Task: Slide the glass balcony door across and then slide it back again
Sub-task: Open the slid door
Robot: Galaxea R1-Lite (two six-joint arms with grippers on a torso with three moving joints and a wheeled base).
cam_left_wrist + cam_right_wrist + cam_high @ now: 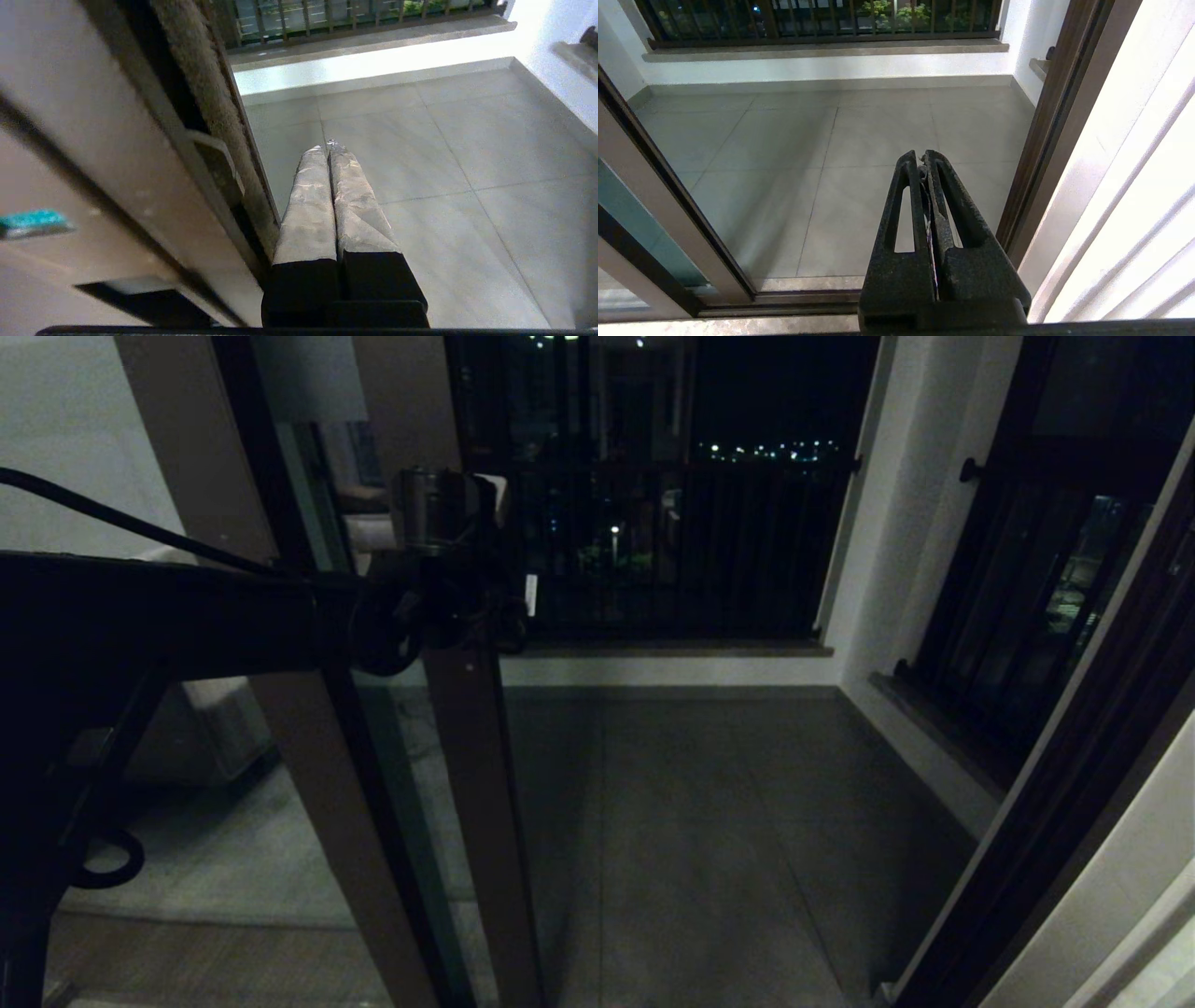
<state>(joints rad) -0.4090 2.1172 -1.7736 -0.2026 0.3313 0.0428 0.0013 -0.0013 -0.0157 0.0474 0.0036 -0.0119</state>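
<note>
Brown-framed glass balcony door (467, 784); teal label (32, 223) unreadable.

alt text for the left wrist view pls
The left tool, its two grey taped fingers pressed shut and empty, sits just beside the brown-framed edge of the glass balcony door, pointing out over the pale grey tiled balcony floor. Beyond the tiles runs a low white wall topped by dark railing bars.

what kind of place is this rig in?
Likely a flat's balcony threshold at night: a sliding glass balcony door in a brown frame, a tiled balcony floor, and a barred railing with city lights beyond.
</note>
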